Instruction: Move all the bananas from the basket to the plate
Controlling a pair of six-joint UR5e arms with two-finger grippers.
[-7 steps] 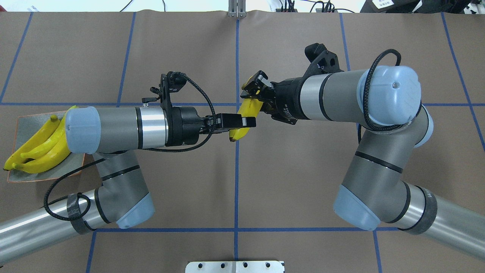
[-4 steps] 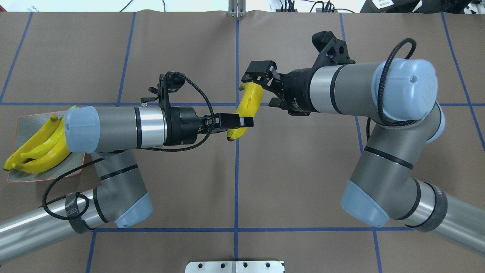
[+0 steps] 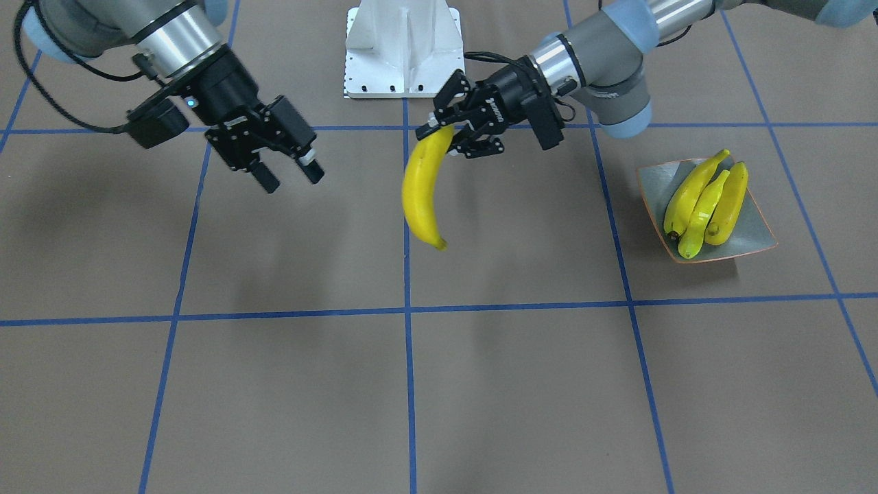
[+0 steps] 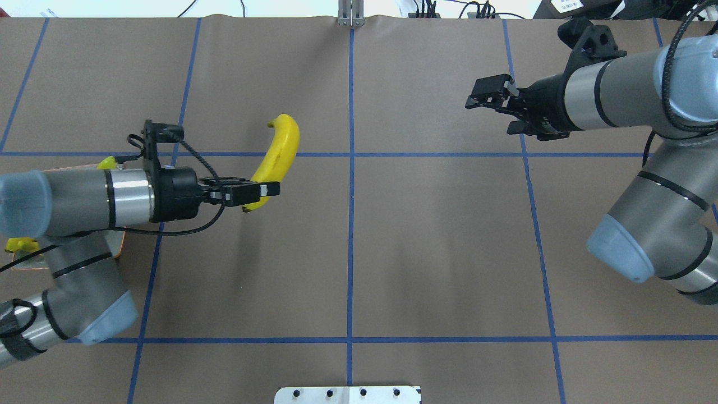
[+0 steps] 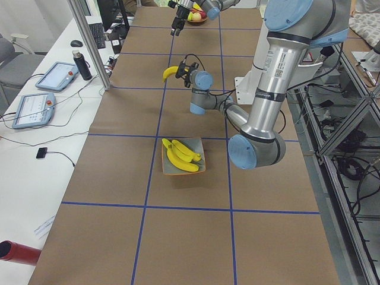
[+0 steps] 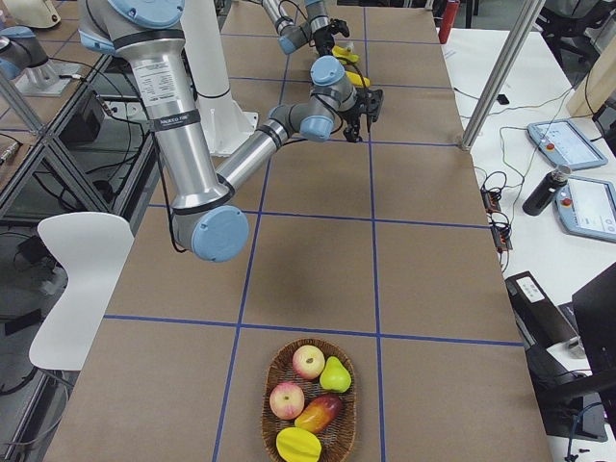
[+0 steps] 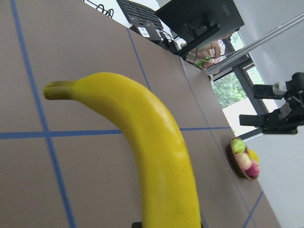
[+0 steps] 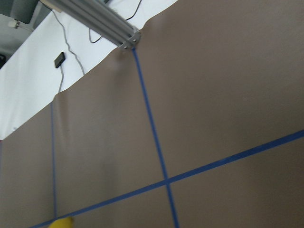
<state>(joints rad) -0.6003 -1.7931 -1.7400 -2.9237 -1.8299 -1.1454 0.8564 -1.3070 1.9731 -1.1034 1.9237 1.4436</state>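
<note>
Table (image 4: 437, 252): brown sheet with a blue tape grid. The carry goes over bare sheet with nothing in the path.

Left arm (image 4: 67, 196): stretched toward the table's middle. In the overhead view its wrist hides most of the plate, so the front-facing view is the better guide for placing.

Right arm (image 4: 617, 95): off on its own side, well apart from the carry and not needed for this step.

Basket (image 6: 267, 399): at the table's right end, holding apples, a pear and other fruit. No banana shows in it, so this looks like the last transfer.

Plate (image 3: 753, 232): on the robot's left, well apart from the carried fruit. A strip of bare glaze shows on either side of its load.

Plate's bananas (image 3: 703, 199): three lying side by side and touching, taking up most of the dish.

Held banana (image 3: 420, 185): in the air near the table's middle, gripped close to one end, with the long free part hanging out past the fingers.

Left gripper (image 3: 444, 132): clamped on the held banana. Because the hold is near the end, move slowly so the fruit does not pivot. Turn it parallel to the three, lower it onto the bare strip or against them, and let go only once it rests.

Right gripper (image 3: 291, 180): jaws apart and empty.
</note>
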